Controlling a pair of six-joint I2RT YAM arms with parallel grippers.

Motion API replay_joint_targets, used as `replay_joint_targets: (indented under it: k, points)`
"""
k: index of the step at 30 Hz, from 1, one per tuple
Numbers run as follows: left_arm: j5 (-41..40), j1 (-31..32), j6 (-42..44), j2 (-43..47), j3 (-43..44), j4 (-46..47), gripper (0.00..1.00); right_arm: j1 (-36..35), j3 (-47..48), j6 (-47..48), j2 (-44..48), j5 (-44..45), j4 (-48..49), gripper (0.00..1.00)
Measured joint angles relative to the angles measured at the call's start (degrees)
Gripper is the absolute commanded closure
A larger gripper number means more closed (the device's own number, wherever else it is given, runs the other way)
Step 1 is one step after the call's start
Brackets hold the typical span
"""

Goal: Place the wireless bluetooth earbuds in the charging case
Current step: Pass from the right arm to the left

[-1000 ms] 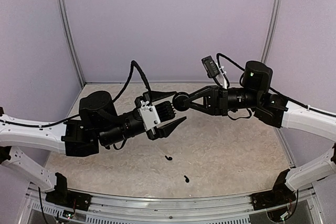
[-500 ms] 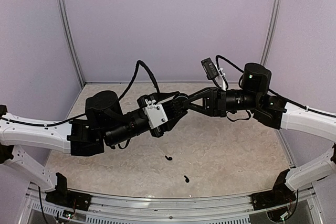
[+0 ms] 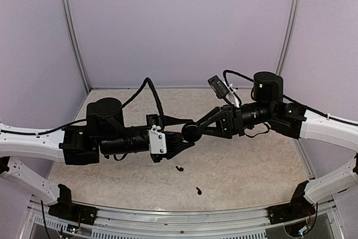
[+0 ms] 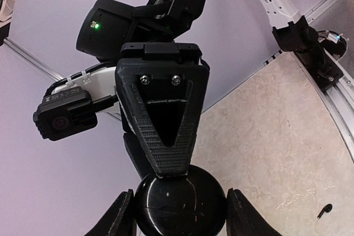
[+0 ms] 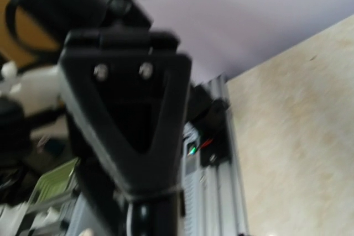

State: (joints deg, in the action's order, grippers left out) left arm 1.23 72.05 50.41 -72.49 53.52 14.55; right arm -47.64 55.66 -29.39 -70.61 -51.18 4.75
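Observation:
The round black charging case (image 3: 190, 131) hangs in mid-air above the table. My right gripper (image 3: 192, 130) is letting go of it, one ribbed finger (image 4: 166, 136) lying across its face. In the left wrist view the case (image 4: 180, 205) sits between my left gripper's fingers (image 4: 120, 216), which stand close on both sides. My left gripper (image 3: 183, 140) is closed on it. Two tiny black earbuds lie on the table, one (image 3: 179, 168) below the grippers and one (image 3: 198, 190) nearer the front edge. One bud shows in the left wrist view (image 4: 324, 210). The right wrist view is blurred.
The beige table (image 3: 251, 160) is walled by pale lilac panels at the back and sides. A metal rail (image 3: 179, 222) runs along the near edge, with the arm bases at both ends. Cables loop above both wrists.
Both grippers have moved down and slightly toward the front with the case between them. My left gripper's fingers, wide apart a second ago, now closely flank the case.

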Motion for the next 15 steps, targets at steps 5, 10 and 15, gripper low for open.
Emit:
replay_joint_targets:
  k: [5, 10, 15]
  points:
    - [5.79, -0.02, 0.57, 1.55, 1.36, -7.91, 0.77, -1.18, 0.37, 2.89, -0.11, -4.57, -5.88, 0.51]
    - [9.99, -0.02, 0.79, 1.64, 2.45, -12.92, 0.77, -3.37, 2.40, 6.08, -1.33, -5.27, -12.07, 0.53]
    - [11.37, -0.02, 1.09, 1.64, 2.49, -15.28, 0.77, -4.24, 3.58, 7.61, -2.99, -5.42, -15.58, 0.54]
